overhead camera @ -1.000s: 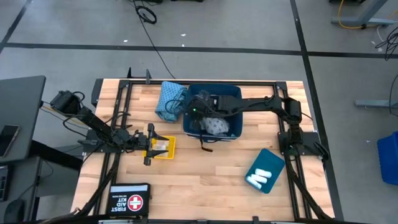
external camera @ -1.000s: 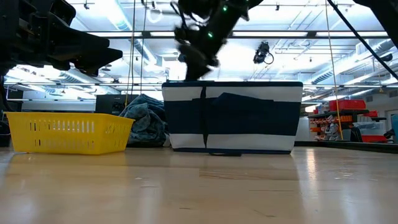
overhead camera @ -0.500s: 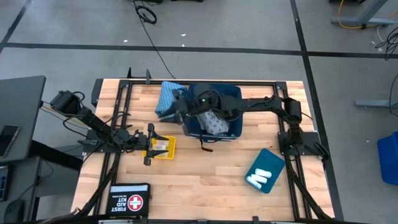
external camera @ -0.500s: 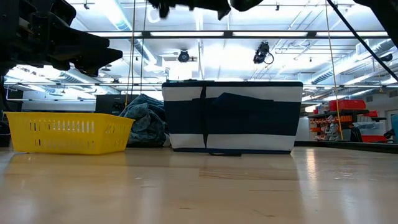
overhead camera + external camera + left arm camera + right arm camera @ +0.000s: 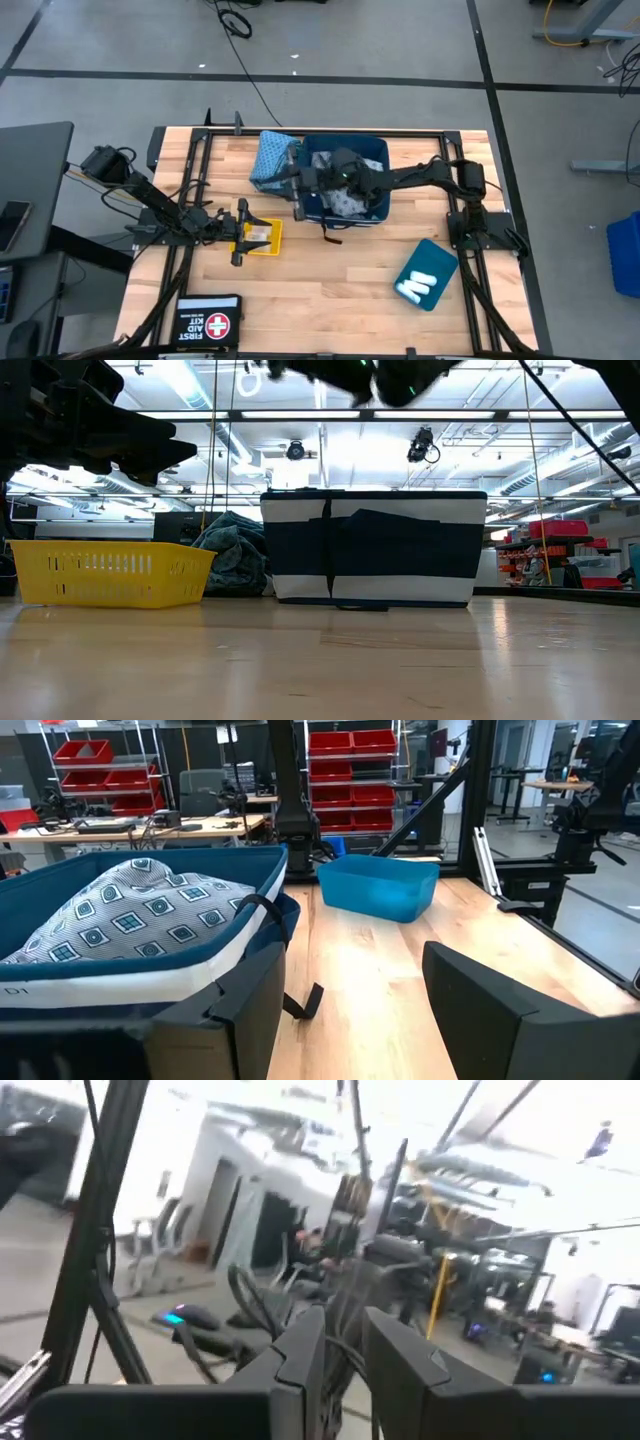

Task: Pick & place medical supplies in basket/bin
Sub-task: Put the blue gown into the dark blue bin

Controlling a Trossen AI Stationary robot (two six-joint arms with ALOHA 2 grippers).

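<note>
Right hand (image 5: pixel 296 184) high above teal-blue garment (image 5: pixel 272 158).

teal-blue cloth (image 5: pixel 272 157): crumpled on table, touching bin's left wall | grey-blue patterned cloth (image 5: pixel 345 200): heaped inside dark blue bin (image 5: pixel 378 150) | white rolls (image 5: pixel 415 286): lay in teal tray (image 5: pixel 436 255)

A: What lies around the desk (image 5: pixel 330 290)?

B: A grey concrete floor (image 5: pixel 380 40) crossed by dark tape lines (image 5: pixel 250 78), with a black cable (image 5: pixel 236 22) coiled on it on the far side.

A: And the room behind?

B: Long ceiling lights (image 5: pixel 190 380) glare under exposed beams. Red bin shelves (image 5: pixel 350 770) stand in the left wrist view, with workbenches (image 5: pixel 120 825) beside them. More red shelving (image 5: pixel 545 545) shows at the right in the low view.

A: Anything at the left?

B: A dark side table (image 5: pixel 30 170).
</note>
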